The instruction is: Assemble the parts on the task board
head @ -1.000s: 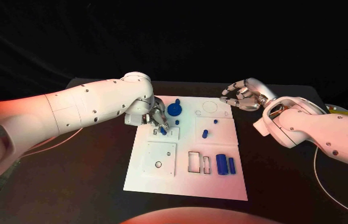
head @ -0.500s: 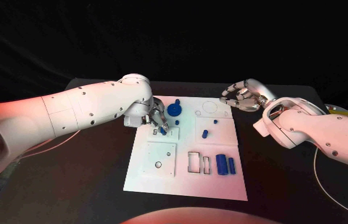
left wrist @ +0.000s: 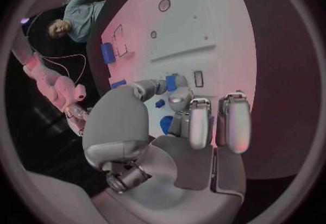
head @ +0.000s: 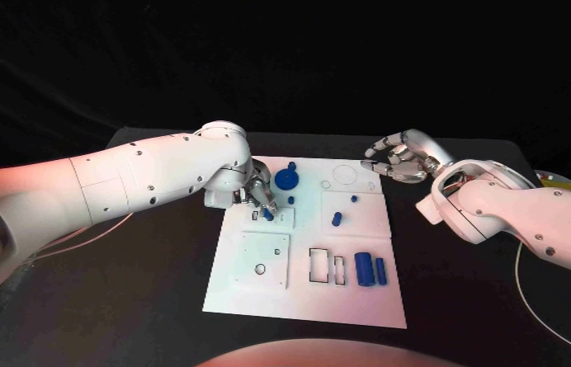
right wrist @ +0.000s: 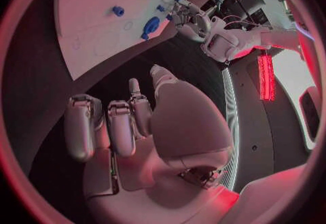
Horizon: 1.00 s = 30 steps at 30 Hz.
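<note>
left robot hand [head: 253, 192] pinches blue peg [head: 268, 213] over board [head: 304, 297] | right robot hand [head: 401, 159] curled, empty, off board edge

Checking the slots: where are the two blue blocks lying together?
Head view: the two blue blocks lie at the task board's near right corner, beside two empty rectangular slots.

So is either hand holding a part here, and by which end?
The left hand pinches a small blue part over the task board; which end cannot be told. The right hand holds nothing, fingers curled.
</note>
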Each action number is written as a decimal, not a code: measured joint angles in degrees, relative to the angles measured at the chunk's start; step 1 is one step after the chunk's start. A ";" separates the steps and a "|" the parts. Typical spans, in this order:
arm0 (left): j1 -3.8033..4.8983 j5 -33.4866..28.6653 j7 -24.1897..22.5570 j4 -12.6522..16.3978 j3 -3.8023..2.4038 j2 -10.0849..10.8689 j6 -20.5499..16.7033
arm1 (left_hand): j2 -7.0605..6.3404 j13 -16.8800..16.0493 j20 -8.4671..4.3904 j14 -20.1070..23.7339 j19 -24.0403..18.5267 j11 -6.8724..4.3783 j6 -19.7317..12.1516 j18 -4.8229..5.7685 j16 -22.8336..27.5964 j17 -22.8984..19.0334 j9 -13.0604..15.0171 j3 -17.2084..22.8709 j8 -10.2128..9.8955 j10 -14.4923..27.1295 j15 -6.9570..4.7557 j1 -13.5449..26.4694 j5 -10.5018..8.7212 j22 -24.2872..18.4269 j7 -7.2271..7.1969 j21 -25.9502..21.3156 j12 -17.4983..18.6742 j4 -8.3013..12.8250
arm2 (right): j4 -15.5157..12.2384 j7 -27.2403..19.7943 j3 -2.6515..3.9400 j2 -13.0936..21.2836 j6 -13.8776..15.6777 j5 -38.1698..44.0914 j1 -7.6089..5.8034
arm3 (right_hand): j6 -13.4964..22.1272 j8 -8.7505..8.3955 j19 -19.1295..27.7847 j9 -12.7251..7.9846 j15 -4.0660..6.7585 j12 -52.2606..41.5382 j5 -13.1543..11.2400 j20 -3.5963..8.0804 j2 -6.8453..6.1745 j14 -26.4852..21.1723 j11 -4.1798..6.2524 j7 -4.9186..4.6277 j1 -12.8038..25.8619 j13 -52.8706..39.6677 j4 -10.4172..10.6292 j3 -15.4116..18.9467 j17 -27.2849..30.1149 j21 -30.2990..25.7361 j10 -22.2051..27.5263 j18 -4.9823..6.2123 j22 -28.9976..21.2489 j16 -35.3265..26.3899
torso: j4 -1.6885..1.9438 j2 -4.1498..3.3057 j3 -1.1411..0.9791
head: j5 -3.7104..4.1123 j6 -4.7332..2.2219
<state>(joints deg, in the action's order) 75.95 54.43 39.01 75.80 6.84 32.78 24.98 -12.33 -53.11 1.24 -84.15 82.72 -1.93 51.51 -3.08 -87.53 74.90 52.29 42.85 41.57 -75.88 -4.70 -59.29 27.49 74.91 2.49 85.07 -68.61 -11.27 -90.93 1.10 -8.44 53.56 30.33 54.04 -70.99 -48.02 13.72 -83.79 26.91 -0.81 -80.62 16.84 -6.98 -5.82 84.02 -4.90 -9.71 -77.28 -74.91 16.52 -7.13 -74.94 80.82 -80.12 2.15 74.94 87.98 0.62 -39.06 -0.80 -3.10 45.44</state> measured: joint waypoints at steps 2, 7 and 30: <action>0.00 0.00 -0.04 -0.12 0.00 -0.03 0.03 | 0.00 0.00 0.00 0.00 0.00 0.00 0.00 0.00 0.00 0.00 0.02 0.00 0.00 0.00 0.00 0.00 0.23 0.00 0.00 0.00 0.00 0.00 | 0.01 0.00 0.00 0.00 0.00 -0.01 0.01 | 0.00 0.00 0.00 0.00 0.00 0.00 0.00 0.00 0.00 0.00 0.00 0.00 0.00 0.00 0.00 0.00 0.00 0.00 0.00 0.00 0.00 0.00 | 0.00 0.00 0.00 | 0.00 0.03; -0.02 -0.02 -0.14 -0.36 -0.05 -0.14 0.12 | 0.00 0.00 0.00 0.00 0.00 0.00 0.10 0.00 0.00 0.00 0.14 0.00 0.00 0.00 0.00 0.00 0.32 0.00 0.11 0.18 0.01 0.00 | 0.03 0.00 0.00 -0.02 -0.01 -0.02 0.01 | 0.00 0.00 0.00 -0.01 0.00 0.00 0.00 0.00 0.00 0.00 0.00 0.00 0.00 0.00 0.00 0.00 0.00 0.00 0.00 0.00 -0.01 0.00 | -0.01 -0.01 -0.01 | 0.09 0.12; -0.01 -0.12 -0.17 -1.20 -0.17 -0.57 2.04 | 0.01 0.00 0.00 0.21 0.00 0.02 0.41 0.00 0.00 0.00 0.16 0.00 -0.09 -0.01 -0.21 -0.01 0.29 0.00 0.17 0.18 0.05 0.00 | 0.05 0.19 0.00 -0.03 -0.09 -0.06 0.03 | 0.00 0.00 0.00 0.03 0.00 0.00 0.00 0.00 0.24 0.00 0.00 0.00 0.23 -0.04 0.00 0.00 0.02 -0.30 0.00 0.00 -0.02 0.00 | 0.00 -0.02 0.02 | 0.29 0.42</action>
<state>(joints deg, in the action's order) 75.94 54.31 38.84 74.60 6.67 32.21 27.02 -12.33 -53.11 1.24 -83.94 82.71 -1.91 51.92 -3.08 -87.53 74.90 52.45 42.85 41.47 -75.89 -4.91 -59.30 27.78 74.91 2.66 85.25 -68.56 -11.27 -90.88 1.29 -8.44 53.53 30.24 53.97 -70.95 -48.03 13.72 -83.78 26.93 -0.81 -80.62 16.84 -6.98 -5.58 84.02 -4.90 -9.71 -77.05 -74.95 16.52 -7.13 -74.93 80.53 -80.12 2.16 74.91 87.98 0.62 -39.08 -0.77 -2.82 45.86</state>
